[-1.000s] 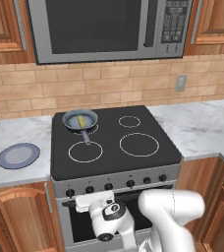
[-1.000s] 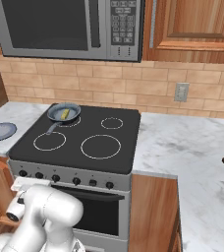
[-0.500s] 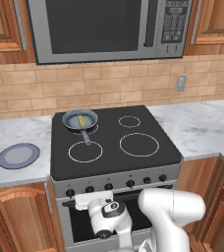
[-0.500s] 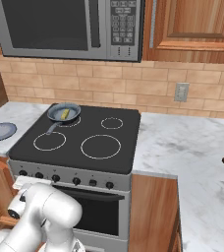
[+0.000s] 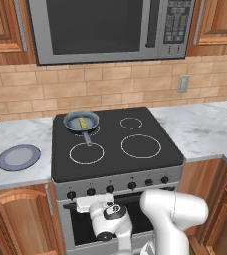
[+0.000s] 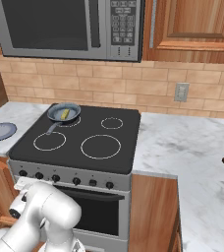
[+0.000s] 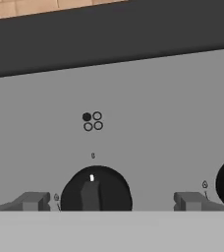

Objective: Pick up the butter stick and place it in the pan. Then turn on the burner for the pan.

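**Butter is in the pan; your hand is lined up on the burner knob**

Your hand (image 7: pixel 104 202) sits low against the grey front panel of the stove (image 7: pixel 148 113), below the black glass cooktop (image 5: pixel 115 149) and facing straight into the panel. You are down there because the controls live on that face, not on top. Its two fingers (image 7: pixel 33 201) stand wide apart with nothing between them but a round black knob (image 7: pixel 95 189), which lies centred in the gap, seemingly so the fingers can close on either side of it and twist.

Above and beyond your hand, at the far left ring, rests the small round dark grey pan with the blue-grey inside (image 5: pixel 80 121), its thin handle pointing back toward you. I judge the ring under it to be the burner you want; no red glow can be made out there, so it looks unlit.

Inside the pan lies the small pale yellow butter stick (image 5: pixel 82 120), so the first half of the job looks done.

Just above the knob, the little four-circle marker (image 7: pixel 92 121) has its upper-left circle filled in. That likely matches the far left ring, which suggests you are on the right control. The knob's white pointer mark (image 7: pixel 92 177) points up, apparently the off position.
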